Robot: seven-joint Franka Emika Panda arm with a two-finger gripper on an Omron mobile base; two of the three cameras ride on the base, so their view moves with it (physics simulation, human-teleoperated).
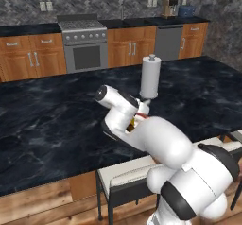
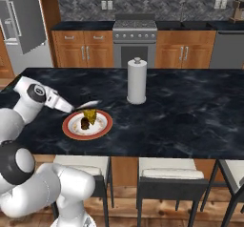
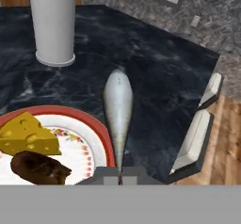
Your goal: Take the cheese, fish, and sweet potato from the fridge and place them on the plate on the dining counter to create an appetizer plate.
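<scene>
While the fish [image 3: 118, 106] is hanging out past the fingertips, I'm seeing the gripper [image 3: 120, 175] pinching it by the thin tail, jaws pressed together on it. Fish is pointing away from the hand and is sitting just beside the plate [image 3: 101, 136], over its red-brown rim and the black stone, not lying on the plate. In the right base view it's showing as a pale sliver [image 2: 88, 104] sticking out of the gripper [image 2: 75, 108], just above the plate's [image 2: 71, 130] far-left edge.

On the plate I'm seeing the cheese [image 3: 27, 135], a yellow wedge with holes, and the sweet potato [image 3: 39, 167], a dark brown lump, lying right against it. Both are also showing in the right base view, cheese [image 2: 90, 115] behind the sweet potato [image 2: 85, 123].

Plate is resting on the dining counter [image 2: 181, 111], near the robot-side edge. A white paper towel roll [image 2: 137, 80] is standing upright on the counter, behind and to the right of the plate, well clear of it. Stools with pale seats [image 2: 167, 174] are tucked along the counter edge. The fridge [image 2: 19, 25] is standing far back left, door looking open.
</scene>
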